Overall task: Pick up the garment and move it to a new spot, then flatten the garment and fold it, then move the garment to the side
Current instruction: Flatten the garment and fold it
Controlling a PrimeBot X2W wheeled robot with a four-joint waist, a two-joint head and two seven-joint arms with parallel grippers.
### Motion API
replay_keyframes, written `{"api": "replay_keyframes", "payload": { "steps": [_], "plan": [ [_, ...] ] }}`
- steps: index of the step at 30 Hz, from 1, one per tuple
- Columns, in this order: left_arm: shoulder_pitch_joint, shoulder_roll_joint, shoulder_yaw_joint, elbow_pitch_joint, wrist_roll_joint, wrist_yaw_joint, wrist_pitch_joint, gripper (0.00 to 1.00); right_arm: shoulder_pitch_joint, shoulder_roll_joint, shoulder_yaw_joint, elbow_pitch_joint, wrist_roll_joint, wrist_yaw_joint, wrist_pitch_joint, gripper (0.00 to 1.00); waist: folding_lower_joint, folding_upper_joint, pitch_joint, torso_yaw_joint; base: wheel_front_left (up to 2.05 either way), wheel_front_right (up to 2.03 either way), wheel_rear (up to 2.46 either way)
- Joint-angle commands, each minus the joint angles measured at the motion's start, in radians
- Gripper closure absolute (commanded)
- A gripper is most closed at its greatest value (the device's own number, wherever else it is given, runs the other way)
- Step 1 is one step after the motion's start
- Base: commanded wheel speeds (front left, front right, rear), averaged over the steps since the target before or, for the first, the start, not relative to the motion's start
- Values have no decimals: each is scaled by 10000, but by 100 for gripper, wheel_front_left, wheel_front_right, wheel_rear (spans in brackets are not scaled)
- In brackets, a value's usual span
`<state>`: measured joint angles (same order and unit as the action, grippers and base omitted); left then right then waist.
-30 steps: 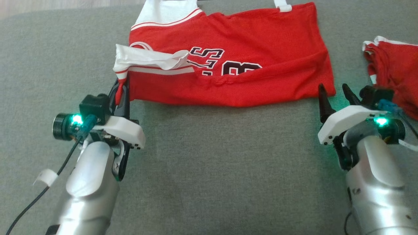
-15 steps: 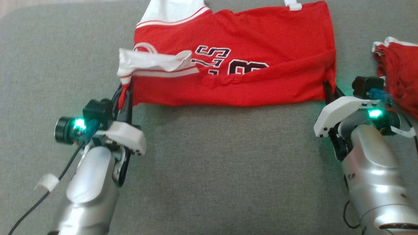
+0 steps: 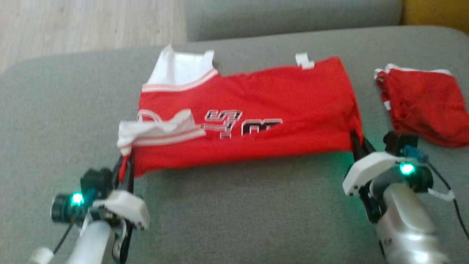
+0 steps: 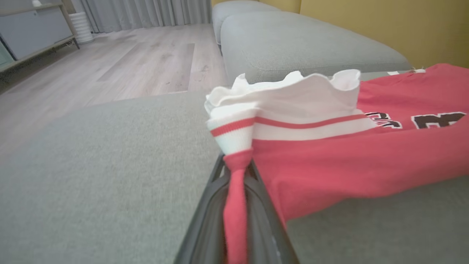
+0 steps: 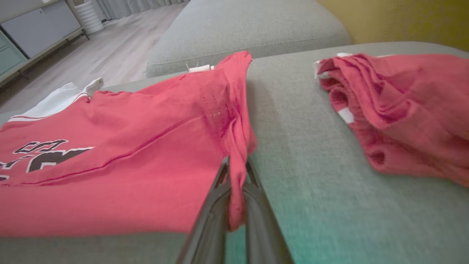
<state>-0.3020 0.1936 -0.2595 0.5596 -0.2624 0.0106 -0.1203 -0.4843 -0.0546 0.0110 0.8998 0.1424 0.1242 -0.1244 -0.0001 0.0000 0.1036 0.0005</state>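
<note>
- My left gripper [image 3: 126,167] is clenched on the jersey [image 3: 263,110] at its near left corner. In the left wrist view a strip of red cloth runs down between my two fingers [image 4: 207,220]. The white, red-striped trim [image 4: 293,110] is bunched just above their tips.
- My right gripper [image 3: 359,143] is clenched on the jersey's near right corner. In the right wrist view a fold of red hem is pinched between the fingers and hangs into the gap below the tips.
- The jersey is stretched between the two grippers across the middle of the sofa [image 3: 238,205]. Its near edge looks slightly raised, with shadow under it, and the rest lies on the seat towards the far edge.
- It is red, with dark lettering outlined in white facing up. A white panel [image 3: 179,69] sits at its far left corner and a small white tab [image 3: 304,60] on its far edge.
- A crumpled red bundle [image 3: 425,106] lies by the sofa's right edge, just past my right gripper and apart from the jersey.
- Beyond the far edge there is a second grey cushion [image 3: 293,14], wood floor [image 3: 91,25] to the left and a yellow wall [image 3: 436,11] to the right.
- The head view is blurred, so finer detail on the cloth is unclear.
</note>
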Motion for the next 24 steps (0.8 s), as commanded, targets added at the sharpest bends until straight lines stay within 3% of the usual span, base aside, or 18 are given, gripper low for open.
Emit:
{"api": "replay_keyframes", "payload": {
  "steps": [1,14,15,16,17,18,19,24],
  "plan": [
    [152,409,445,-527,-136,162,120,100,217,43,267,-618,78,65,161,100,1,0,-508,-222,0,0,0],
    [2433,485,115,-2898,-439,451,1527,100,3006,43,-41,-4262,193,65,2289,100,1,0,-1244,-300,0,0,0],
    [2458,453,91,-2957,-455,467,1547,100,3135,43,-91,-4467,182,65,2398,64,1,0,-1242,-297,0,0,0],
    [2468,428,63,-2990,-460,481,1563,94,3243,43,-131,-4662,201,65,2503,0,1,0,-1227,-295,0,0,0],
    [2467,419,32,-2996,-449,493,1580,52,3323,43,-125,-4872,247,65,2562,0,1,0,-1204,-294,0,0,0],
    [2467,419,32,-2996,-449,493,1580,52,3323,43,-125,-4872,247,65,2562,0,1,0,-1204,-294,0,0,0],
    [2451,417,14,-2992,-435,511,1581,2,3371,43,-120,-5093,289,65,2578,0,1,0,-1175,-301,0,0,0],
    [2119,394,204,-3079,-505,681,1268,0,3184,43,-366,-6306,294,65,2313,0,1,0,-815,-391,0,0,0]
  ]
}}
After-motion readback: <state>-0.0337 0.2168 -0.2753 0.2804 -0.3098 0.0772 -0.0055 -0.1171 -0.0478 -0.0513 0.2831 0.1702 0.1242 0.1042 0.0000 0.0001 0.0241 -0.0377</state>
